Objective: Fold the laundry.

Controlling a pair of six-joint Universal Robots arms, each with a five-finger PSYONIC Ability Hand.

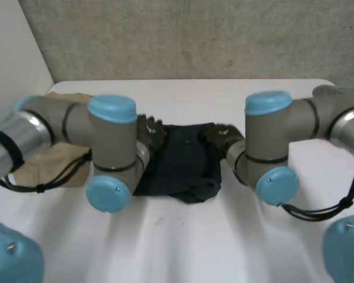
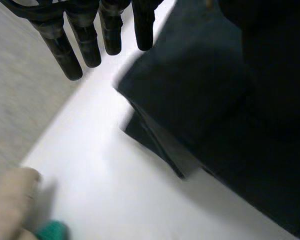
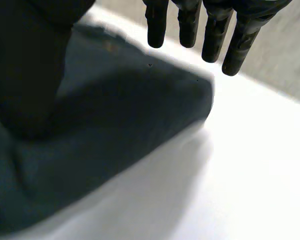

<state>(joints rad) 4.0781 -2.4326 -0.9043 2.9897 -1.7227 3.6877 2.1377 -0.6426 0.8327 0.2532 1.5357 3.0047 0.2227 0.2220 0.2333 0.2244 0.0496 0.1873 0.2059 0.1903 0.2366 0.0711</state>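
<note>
A dark navy garment [image 1: 186, 162] lies folded in the middle of the white table [image 1: 183, 236]. My left hand [image 1: 150, 132] hovers at the garment's left edge, fingers [image 2: 90, 42] straight and open above the cloth's far corner [image 2: 190, 80]. My right hand [image 1: 219, 138] hovers at the garment's right edge. Its fingers [image 3: 212, 37] are straight and open above the cloth [image 3: 115, 130], holding nothing. The garment's layered edges [image 2: 155, 142] show beside the left hand.
A beige cloth [image 1: 53, 159] lies at the table's left side under my left arm, and it shows as a roll [image 2: 10, 200] beside something green [image 2: 52, 231]. A grey wall [image 1: 194, 35] stands behind the table.
</note>
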